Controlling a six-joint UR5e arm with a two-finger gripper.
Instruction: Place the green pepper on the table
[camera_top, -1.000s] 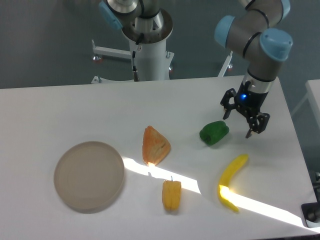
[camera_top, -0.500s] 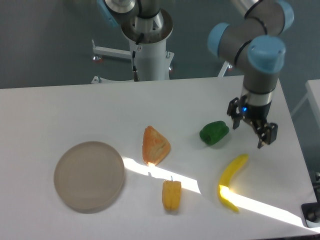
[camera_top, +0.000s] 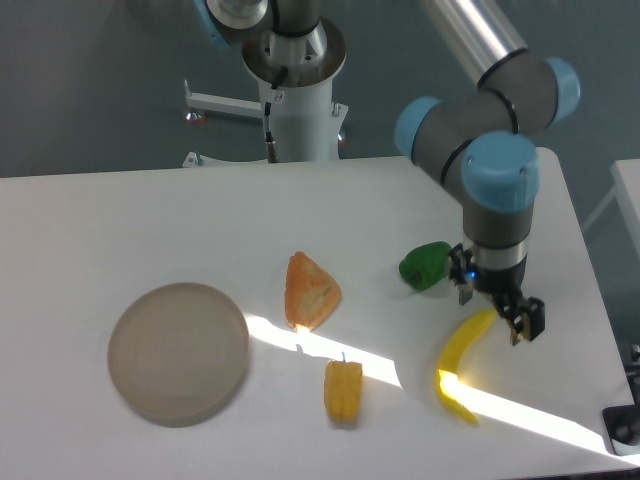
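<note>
The green pepper (camera_top: 424, 265) lies on the white table (camera_top: 150, 220), right of centre. It is small, glossy and lumpy. My gripper (camera_top: 495, 311) hangs just right of the pepper and a little nearer the front, over the upper end of the yellow banana (camera_top: 461, 363). Its two dark fingers are spread apart and hold nothing. The gripper's wrist hides part of the pepper's right side.
A round beige-grey plate (camera_top: 178, 352) sits at the front left. An orange wedge-shaped toy (camera_top: 310, 290) lies at centre, with a yellow-orange pepper (camera_top: 343, 390) in front of it. The robot's base column (camera_top: 298, 95) stands behind the table. The table's right edge is close to the gripper.
The gripper has moved up a little and toward the front, from beside the pepper's far right to over the banana's upper end, staying open. The pepper and other objects have not moved.
</note>
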